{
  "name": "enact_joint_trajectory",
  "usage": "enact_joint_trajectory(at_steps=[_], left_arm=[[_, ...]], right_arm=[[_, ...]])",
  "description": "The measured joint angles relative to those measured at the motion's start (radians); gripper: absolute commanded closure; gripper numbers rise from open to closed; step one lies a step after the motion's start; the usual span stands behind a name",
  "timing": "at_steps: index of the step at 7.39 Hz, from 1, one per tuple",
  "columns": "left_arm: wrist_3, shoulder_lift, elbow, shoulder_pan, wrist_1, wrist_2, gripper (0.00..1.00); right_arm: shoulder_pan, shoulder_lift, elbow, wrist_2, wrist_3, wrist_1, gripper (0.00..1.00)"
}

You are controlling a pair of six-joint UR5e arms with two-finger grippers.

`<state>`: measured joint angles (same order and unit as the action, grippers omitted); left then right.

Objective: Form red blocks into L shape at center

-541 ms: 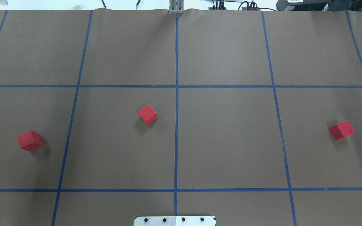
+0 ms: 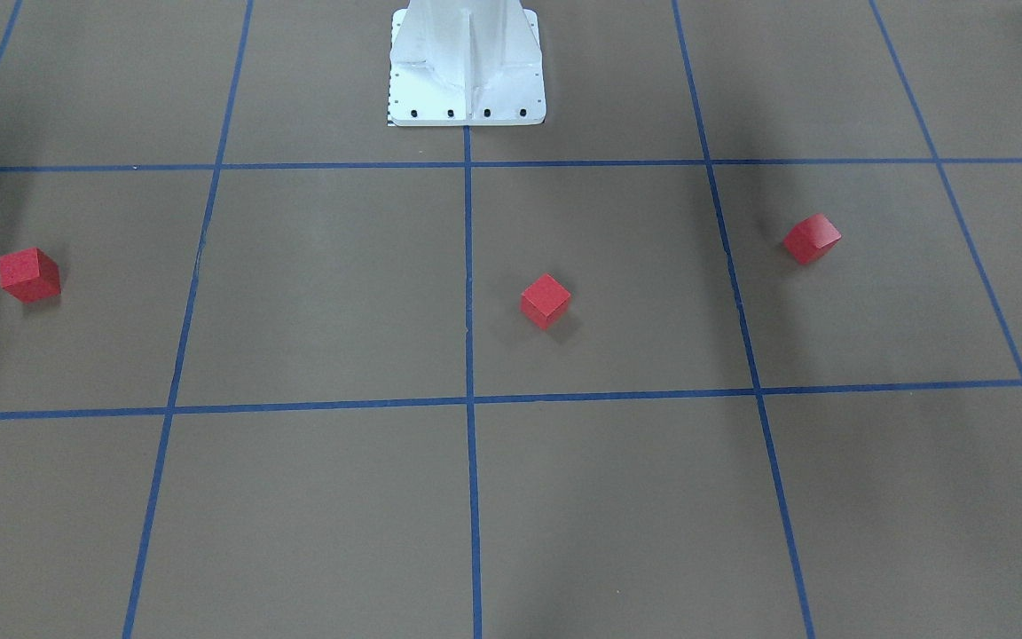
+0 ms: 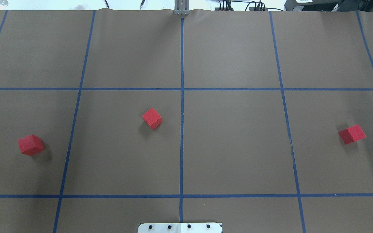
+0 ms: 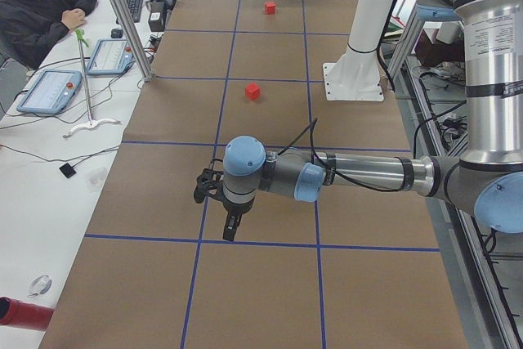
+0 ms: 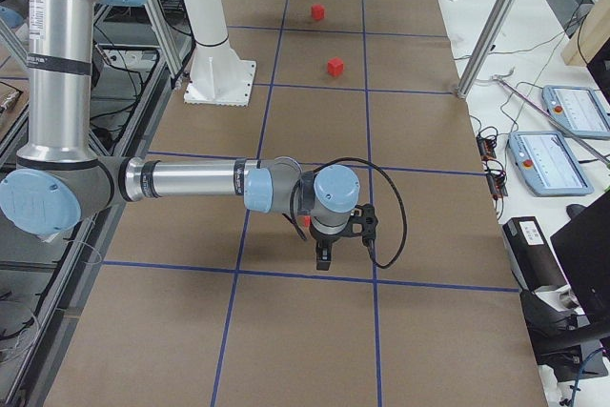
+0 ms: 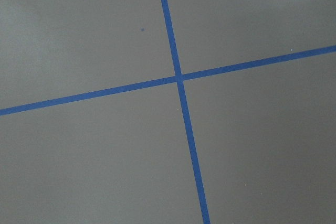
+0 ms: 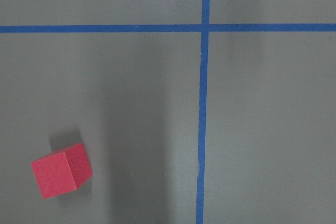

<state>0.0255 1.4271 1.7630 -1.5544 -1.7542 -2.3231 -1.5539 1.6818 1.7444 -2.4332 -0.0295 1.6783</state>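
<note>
- Shows three blocks scattered well apart on the brown gridded paper [image 3: 238, 152], each a small matte red cube: the left cube [image 3: 30, 145] at the overhead frame's lower left, the middle cube [image 3: 152, 118] just left of the middle tape line, the right cube [image 3: 352, 134] at far right.
- Finds the centre [image 3: 182, 89], a crossing of thin blue tape lines above and right of the middle cube, bare of blocks; no L begun.
- Catches the left gripper [image 4: 231, 222] only in the left side view, low in that frame, pointing down over the paper, holding nothing; cannot tell the width of its opening.
- Catches the right gripper [image 5: 324, 256] only in the right side view, mid-frame; cannot tell its opening either.
- Risks a skewed grab, with all three cubes turned against the grid and corners liable to meet the fingers first, spinning or flicking a cube away.
- Risks a broken L through nudging a placed neighbour off line while setting the next cube flush.
- Risks the wrong crossing among several lookalikes, and an arm clash with both converging on the centre at once.
- Reveals no brand or legible writing on cubes, paper or arms; screens of the grey-framed touch pendants [image 4: 49, 91] at the left side view's left edge too small to read.
</note>
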Motion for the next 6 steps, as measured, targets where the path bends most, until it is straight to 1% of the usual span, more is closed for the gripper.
enact_joint_trajectory(at_steps=[2,4,5,6], left_arm=[[-0.019,0.038,-0.005,0.038,-0.035,-0.003,0.00],[-0.082,0.132,0.000,0.101,-0.041,-0.003,0.00],[-0.169,0.190,0.001,0.146,-0.039,-0.002,0.00],[-0.321,0.243,0.002,0.204,-0.037,0.000,0.00]], right_arm=[[0.001,-0.003,0.002,0.000,0.003,0.000,0.01],[0.002,-0.010,0.003,0.000,0.002,0.000,0.01],[0.003,-0.013,0.003,0.000,0.002,0.000,0.01],[0.005,-0.017,0.003,0.000,0.002,0.000,0.01]])
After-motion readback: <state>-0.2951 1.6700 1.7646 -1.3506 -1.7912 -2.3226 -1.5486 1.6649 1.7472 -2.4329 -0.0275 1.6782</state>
